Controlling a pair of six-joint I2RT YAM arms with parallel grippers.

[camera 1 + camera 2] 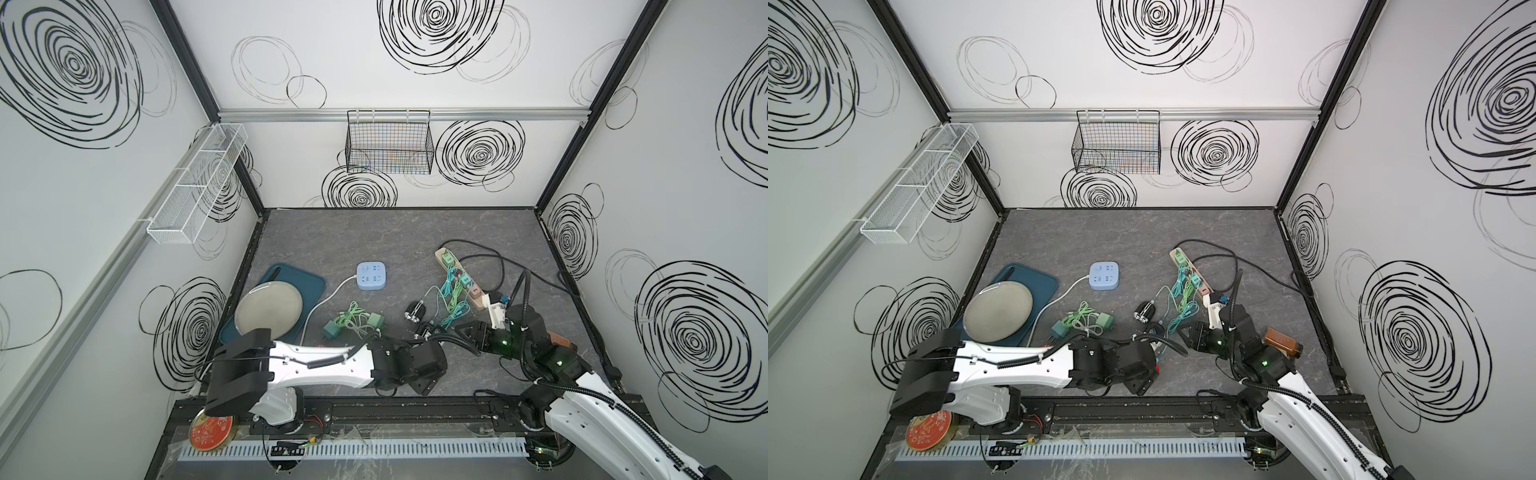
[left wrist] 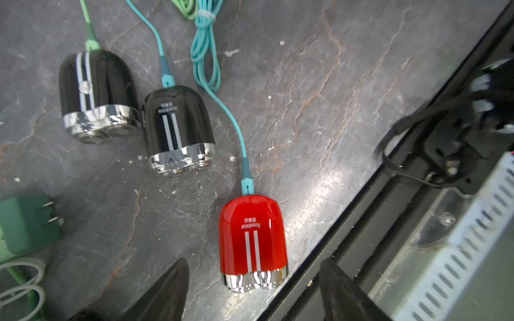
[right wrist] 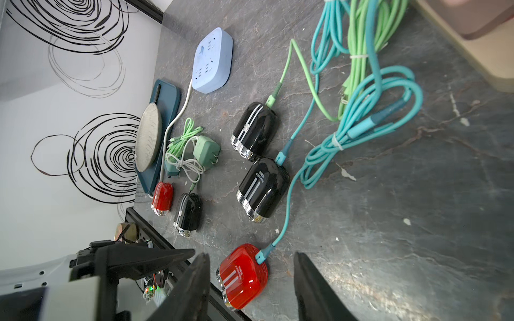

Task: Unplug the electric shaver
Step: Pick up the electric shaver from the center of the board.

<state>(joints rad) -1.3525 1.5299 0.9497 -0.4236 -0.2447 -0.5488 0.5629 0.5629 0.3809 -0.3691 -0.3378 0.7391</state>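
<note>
— Left of the blue socket block [image 1: 371,275]?
— Teal tray [image 1: 309,282] just beside it, carrying a grey plate [image 1: 268,309].

— On the robot's side of the block?
— Green adapter bundle [image 1: 353,324], near. Further right, a black shaver on a green cord [image 2: 97,91] and a black shaver on a teal cord [image 2: 178,125], side by side.

— Location of the corded red shaver [image 2: 251,241]?
— Flat on the table, well apart from the block, to its right and nearer the robot, past both black shavers. Teal cable [image 2: 236,130] plugged into the rounded end.

— Left gripper [image 2: 253,261]?
— Jaws wide apart, one finger either side of the chrome head. Gap on both sides. Nothing held.

— Right gripper [image 3: 250,258]?
— Jaws apart, raised and still short of the same shaver at the plug end. No visible contact. Nothing held.

— Right of the block?
— Beige power strip [image 1: 459,278], well apart, with teal-green plugs seated.
</note>
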